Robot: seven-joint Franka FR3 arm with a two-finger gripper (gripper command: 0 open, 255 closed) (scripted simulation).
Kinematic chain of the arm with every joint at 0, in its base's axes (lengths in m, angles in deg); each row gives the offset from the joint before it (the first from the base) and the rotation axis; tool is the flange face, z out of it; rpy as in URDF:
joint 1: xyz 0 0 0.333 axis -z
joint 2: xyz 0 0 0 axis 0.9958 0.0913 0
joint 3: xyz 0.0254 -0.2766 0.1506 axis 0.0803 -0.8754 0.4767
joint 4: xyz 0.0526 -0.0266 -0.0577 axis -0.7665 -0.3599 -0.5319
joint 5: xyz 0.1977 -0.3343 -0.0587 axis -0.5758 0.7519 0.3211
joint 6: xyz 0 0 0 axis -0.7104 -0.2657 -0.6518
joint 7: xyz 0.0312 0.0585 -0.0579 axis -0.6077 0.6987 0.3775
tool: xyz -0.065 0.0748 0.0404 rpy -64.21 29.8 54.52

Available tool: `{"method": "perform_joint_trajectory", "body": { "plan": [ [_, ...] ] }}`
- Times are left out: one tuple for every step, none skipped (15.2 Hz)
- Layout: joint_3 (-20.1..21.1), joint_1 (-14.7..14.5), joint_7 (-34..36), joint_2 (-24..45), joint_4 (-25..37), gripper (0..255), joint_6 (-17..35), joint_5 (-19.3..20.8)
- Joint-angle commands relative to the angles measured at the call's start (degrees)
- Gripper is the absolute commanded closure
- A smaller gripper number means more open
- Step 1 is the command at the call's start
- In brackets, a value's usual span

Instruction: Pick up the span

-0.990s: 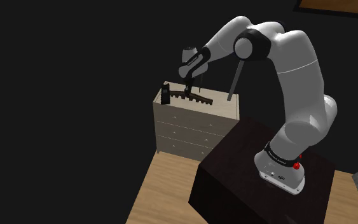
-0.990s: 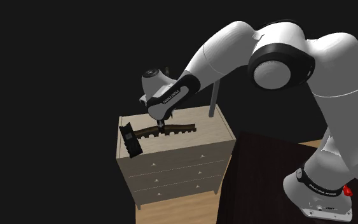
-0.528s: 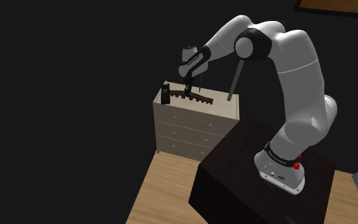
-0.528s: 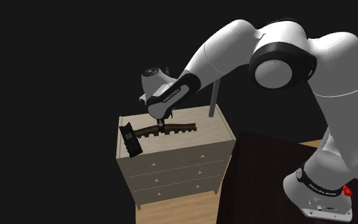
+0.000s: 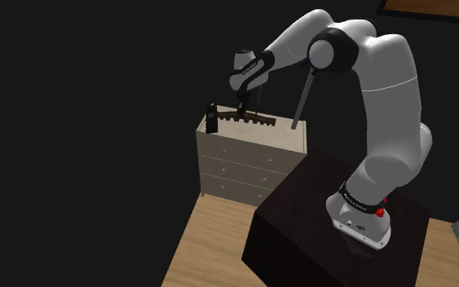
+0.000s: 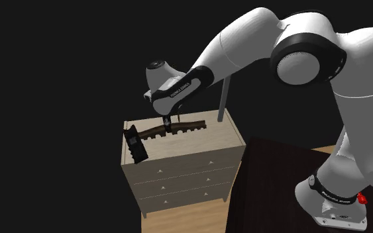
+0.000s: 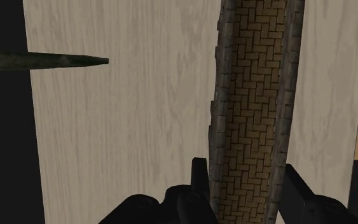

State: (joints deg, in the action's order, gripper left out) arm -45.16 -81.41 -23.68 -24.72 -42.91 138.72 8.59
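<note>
- Gripper [image 7: 247, 168]: closed narrow on the span [image 7: 254, 95], one finger against each long edge of the brick-patterned deck.
- Taken near mid-length, judged so as to keep the long piece level and balanced under the lift.
- Pointed straight down over the top of the dresser [image 6: 198, 144], with the wrist directly above the grasp point.
- Span: held just above the dresser top, lengthwise along it, apparently clear of the surface in both exterior views.
- Dark handset-like block [image 6: 134, 144]: propped at the dresser's front corner, just beside one end of the span, not touched by the gripper.
- Thin dark rod [image 6: 223, 99]: upright at the dresser's far side, apart from the span.
- Compared with half a second ago: span raised together with the gripper, formerly lying on the dresser top. Forearm and elbow carried higher as well. Block and rod unmoved.
- Judged as lift under way. Continue straight up to stay clear of the block.
</note>
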Motion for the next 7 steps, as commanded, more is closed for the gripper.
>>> {"method": "perform_joint_trajectory", "body": {
  "plan": [
    [-0.08,-0.01,-0.05,-0.83,0.36,255,-1.13,0.07],
    [-0.12,-0.05,-0.05,-1.35,0.36,255,-1.65,0.12],
    [-0.17,-0.08,-0.05,-1.85,0.40,255,-2.18,0.17],
    [-0.21,-0.12,-0.05,-2.36,0.42,255,-2.71,0.22],
    [-0.25,-0.15,-0.05,-2.86,0.46,255,-3.24,0.28],
    [-0.26,-0.16,-0.05,-2.94,0.45,255,-3.32,0.29],
    [-0.26,-0.16,-0.05,-2.93,0.46,255,-3.32,0.29]
  ]
}}
